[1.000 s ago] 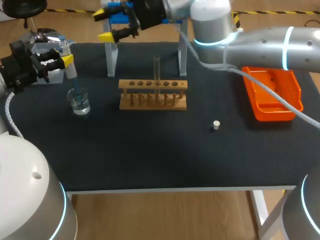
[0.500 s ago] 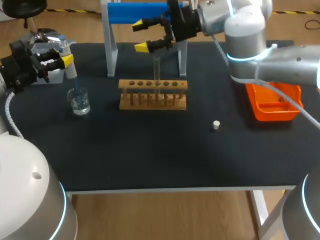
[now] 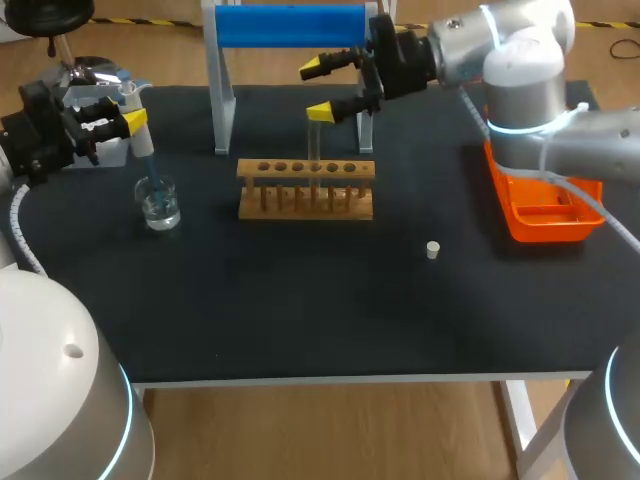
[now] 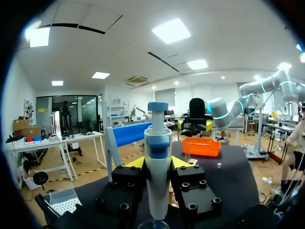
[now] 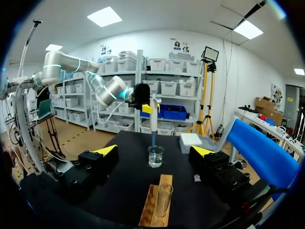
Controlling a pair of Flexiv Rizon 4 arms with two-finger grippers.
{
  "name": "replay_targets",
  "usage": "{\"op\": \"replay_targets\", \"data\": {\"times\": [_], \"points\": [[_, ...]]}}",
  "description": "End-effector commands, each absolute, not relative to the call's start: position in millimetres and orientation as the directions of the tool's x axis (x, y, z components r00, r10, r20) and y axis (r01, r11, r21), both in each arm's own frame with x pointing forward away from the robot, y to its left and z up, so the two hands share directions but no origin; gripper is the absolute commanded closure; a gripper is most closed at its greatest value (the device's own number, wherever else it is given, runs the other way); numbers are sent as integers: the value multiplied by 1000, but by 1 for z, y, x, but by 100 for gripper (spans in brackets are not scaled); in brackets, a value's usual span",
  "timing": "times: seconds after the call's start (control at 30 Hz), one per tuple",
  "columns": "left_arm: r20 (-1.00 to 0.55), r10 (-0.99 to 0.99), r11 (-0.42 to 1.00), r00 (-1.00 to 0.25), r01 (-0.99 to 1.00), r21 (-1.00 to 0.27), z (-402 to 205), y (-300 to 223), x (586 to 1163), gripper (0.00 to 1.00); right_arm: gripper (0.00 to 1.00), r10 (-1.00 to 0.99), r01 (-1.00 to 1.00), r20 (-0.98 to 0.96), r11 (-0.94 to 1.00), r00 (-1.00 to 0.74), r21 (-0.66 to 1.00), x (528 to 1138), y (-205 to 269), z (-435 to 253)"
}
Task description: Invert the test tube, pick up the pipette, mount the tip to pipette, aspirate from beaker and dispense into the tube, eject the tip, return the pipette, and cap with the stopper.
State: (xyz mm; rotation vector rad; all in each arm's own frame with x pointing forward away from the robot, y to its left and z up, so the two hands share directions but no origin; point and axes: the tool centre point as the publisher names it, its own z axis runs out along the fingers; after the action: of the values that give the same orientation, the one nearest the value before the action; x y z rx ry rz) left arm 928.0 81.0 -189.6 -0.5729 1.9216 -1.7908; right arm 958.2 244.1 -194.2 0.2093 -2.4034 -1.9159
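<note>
Two-handed, we are clenching pipette [image 4: 157,181] in left gripper [image 3: 134,121] over left-edge beaker [image 3: 159,204], right gripper [image 3: 320,91] hanging released near test tube [image 3: 314,150].

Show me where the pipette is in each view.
Head view: pipette in the left gripper, tip down in the beaker.
Left wrist view: pipette upright in the left gripper.
Right wrist view: pipette ahead, past the rack, over the beaker.
Shared landmark: the blue bar.

My left gripper [image 3: 131,122] clamped the pipette [image 4: 158,186] out at the left; my right gripper [image 3: 320,90] (fingers wide apart) hung level, pointing leftward.
</note>
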Motion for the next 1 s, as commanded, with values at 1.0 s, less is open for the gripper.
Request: {"op": "replay_targets", "data": {"times": [1.0], "points": [[-44,-584,73,-811,1,-997,-189,80,928,100,0,-174,-55,-10,256,-985,965,964,231,-273]]}}
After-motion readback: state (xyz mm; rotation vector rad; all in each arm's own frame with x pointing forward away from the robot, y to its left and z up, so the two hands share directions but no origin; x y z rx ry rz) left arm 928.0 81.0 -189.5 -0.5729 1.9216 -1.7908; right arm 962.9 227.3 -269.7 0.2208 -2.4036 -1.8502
